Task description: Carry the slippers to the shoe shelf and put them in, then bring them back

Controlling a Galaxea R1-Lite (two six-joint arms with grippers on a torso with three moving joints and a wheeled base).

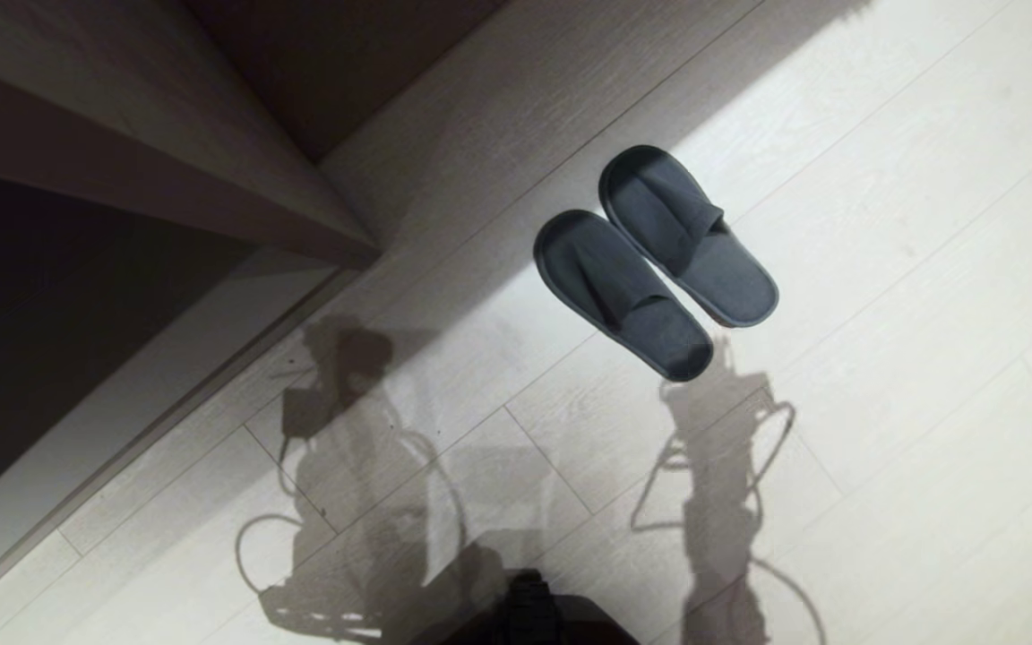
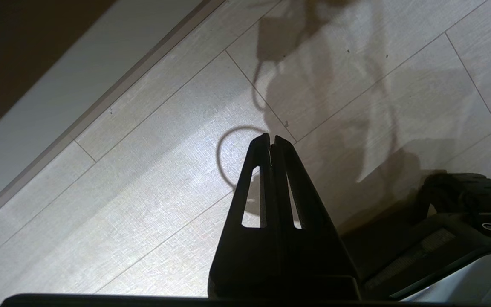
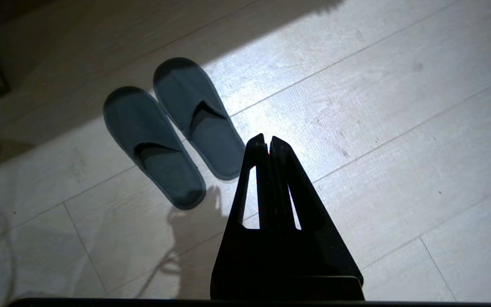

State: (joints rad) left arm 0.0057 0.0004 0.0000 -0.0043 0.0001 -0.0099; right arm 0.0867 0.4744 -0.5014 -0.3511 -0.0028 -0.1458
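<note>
The two dark grey-blue slippers [image 1: 619, 291] lie side by side on the pale plank floor, toes toward the shoe shelf [image 1: 238, 170]. The shelf is a taupe wood-grain panel with dark openings at the upper left. In the right wrist view the slippers [image 3: 154, 145] lie flat and apart from my right gripper [image 3: 267, 138]. That gripper hangs above the floor near their heels, shut and holding nothing. My left gripper [image 2: 270, 137] is also shut and empty, over bare floor. Neither arm shows in the head view, only their shadows.
A pale base board [image 1: 122, 403] runs along the foot of the shelf. My dark base [image 1: 525, 609] sits at the near edge and also shows beside the left gripper, base [image 2: 454, 204]. Open plank floor [image 1: 928, 358] stretches to the right of the slippers.
</note>
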